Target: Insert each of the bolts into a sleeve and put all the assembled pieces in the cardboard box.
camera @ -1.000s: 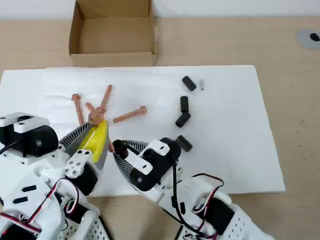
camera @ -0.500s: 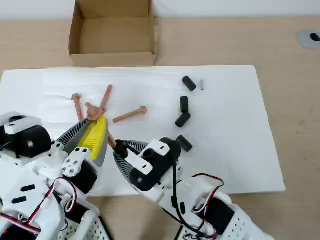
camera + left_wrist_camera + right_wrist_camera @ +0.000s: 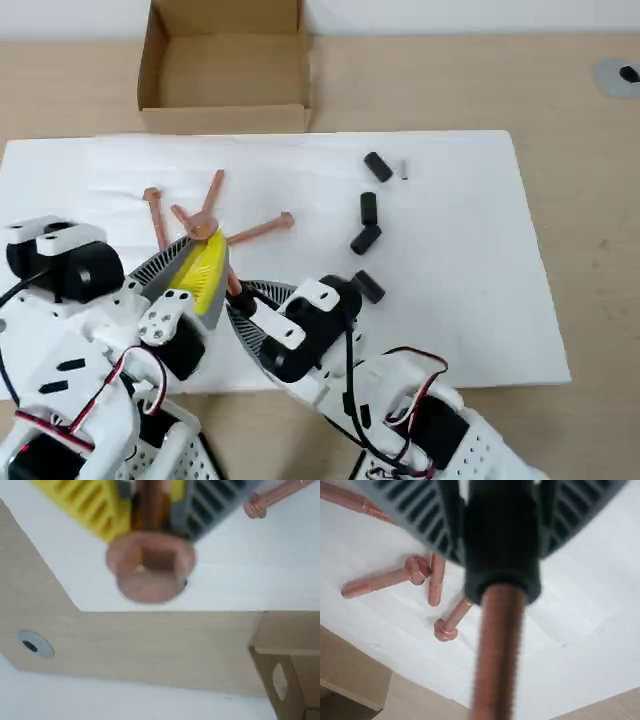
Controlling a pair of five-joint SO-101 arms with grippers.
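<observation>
left gripper (image 3: 150,502) clamps the bolt (image 3: 150,570) pointing five o'clock, so its shaft enters the sleeve (image 3: 502,570) pinched by right gripper (image 3: 502,525).

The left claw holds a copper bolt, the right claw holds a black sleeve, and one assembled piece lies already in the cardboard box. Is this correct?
Not fully. The high view shows that the cardboard box holds no assembled piece yet. The rest stands: the left claw holds a copper bolt, and the right claw holds a black sleeve.

Coppery metal bolt (image 3: 150,572), matt black sleeve (image 3: 502,555)
</observation>
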